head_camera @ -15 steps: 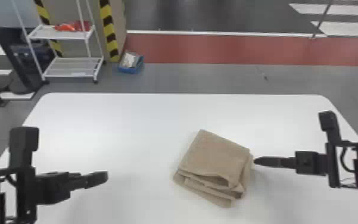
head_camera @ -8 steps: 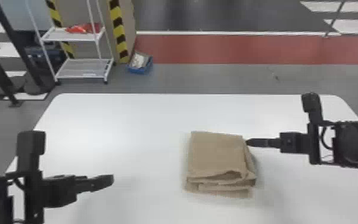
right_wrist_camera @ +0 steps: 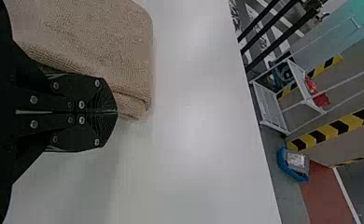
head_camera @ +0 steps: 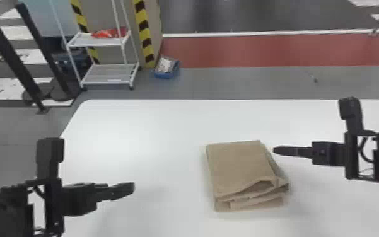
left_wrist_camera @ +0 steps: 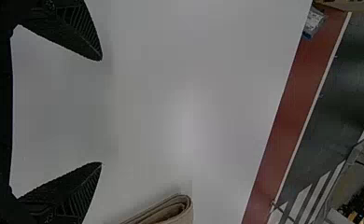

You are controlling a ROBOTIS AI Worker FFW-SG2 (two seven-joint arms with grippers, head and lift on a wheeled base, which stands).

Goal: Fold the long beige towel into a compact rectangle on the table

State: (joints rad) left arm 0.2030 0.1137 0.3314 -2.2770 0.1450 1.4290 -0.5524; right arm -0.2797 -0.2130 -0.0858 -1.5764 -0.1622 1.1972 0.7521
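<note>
A white table point(head_camera: 154, 126) spans the near part of the scene. Past its far edge, to the left, a white rack point(head_camera: 109, 77) stands on the floor. The beige towel point(head_camera: 240, 167), folded in layers, lies right of centre. Just beside its right side is the right gripper point(head_camera: 274, 150), clenched; I cannot tell whether they touch. Well apart, to the towel's left, the left gripper point(head_camera: 133, 187) is spread and empty. A blue tray point(head_camera: 166, 75) sits near the rack.

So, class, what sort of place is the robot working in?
Probably a workshop or industrial hall: yellow-and-black hazard stripes mark a corner, a white wheeled rack stands beyond the table, and a red band crosses the grey floor.
</note>
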